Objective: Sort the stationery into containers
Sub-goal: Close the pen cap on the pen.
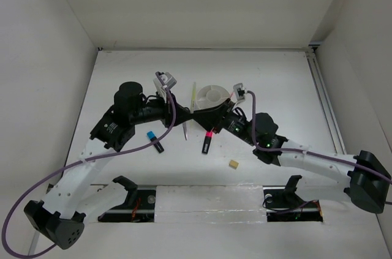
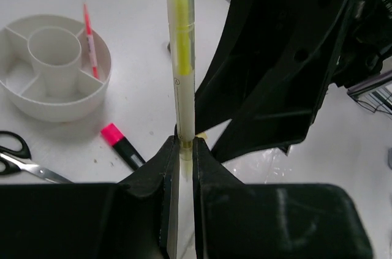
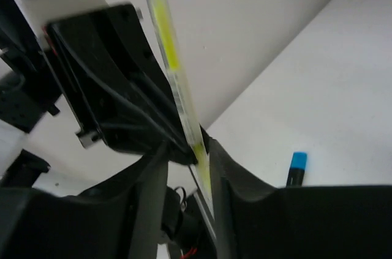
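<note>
My left gripper [image 1: 186,114] [image 2: 184,146] is shut on the lower end of a thin yellow pen [image 1: 193,93] [image 2: 182,57] and holds it upright, just left of the round white organiser [image 1: 212,95] [image 2: 55,97]. My right gripper [image 1: 200,116] [image 3: 190,162] meets it from the other side. Its jaws stand apart around the same pen [image 3: 168,45], which lies against one finger. A red pen [image 2: 90,45] lies in an outer compartment. The pink-capped highlighter [image 1: 208,140] [image 2: 122,146], the blue-capped highlighter [image 1: 154,140] [image 3: 297,168], the tan eraser [image 1: 233,163] and the scissors [image 1: 185,129] [image 2: 18,156] lie on the table.
White walls close in the table on the left, back and right. A rail [image 1: 321,97] runs along the right edge. The two arms cross the near half of the table, and their fingertips meet at the front left of the organiser.
</note>
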### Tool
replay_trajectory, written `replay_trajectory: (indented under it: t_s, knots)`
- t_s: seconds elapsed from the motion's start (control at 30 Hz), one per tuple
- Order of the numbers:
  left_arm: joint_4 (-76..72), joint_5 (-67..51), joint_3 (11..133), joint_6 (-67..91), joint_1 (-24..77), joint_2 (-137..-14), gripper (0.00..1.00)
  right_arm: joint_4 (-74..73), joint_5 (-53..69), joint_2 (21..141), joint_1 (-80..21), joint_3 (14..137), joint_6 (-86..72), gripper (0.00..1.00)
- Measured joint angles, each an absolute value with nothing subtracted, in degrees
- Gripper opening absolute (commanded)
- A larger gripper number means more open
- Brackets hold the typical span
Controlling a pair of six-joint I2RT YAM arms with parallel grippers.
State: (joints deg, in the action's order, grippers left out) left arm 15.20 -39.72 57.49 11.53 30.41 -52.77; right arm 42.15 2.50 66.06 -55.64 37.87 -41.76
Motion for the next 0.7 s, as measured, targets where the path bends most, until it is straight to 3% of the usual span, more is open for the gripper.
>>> replay_trajectory:
  t_s: [0.2,0.33,0.7]
  knots:
    - [11.1,-37.4,57.5,10.9,30.6,-51.5,0.00,38.0,3.7,65.9,-56.3,37.9,-41.6,0.60]
    - [9.9,-33.7,57.1,10.2,32.6,-52.0,0.00,34.9,3.7,61.8,-55.2,37.4,-41.1,0.64]
    - [1.4,-26.9,60.7,8.4,33.0,-72.9,0.00,10.5,-9.4,28.3,-50.6,39.1,-33.5,0.74]
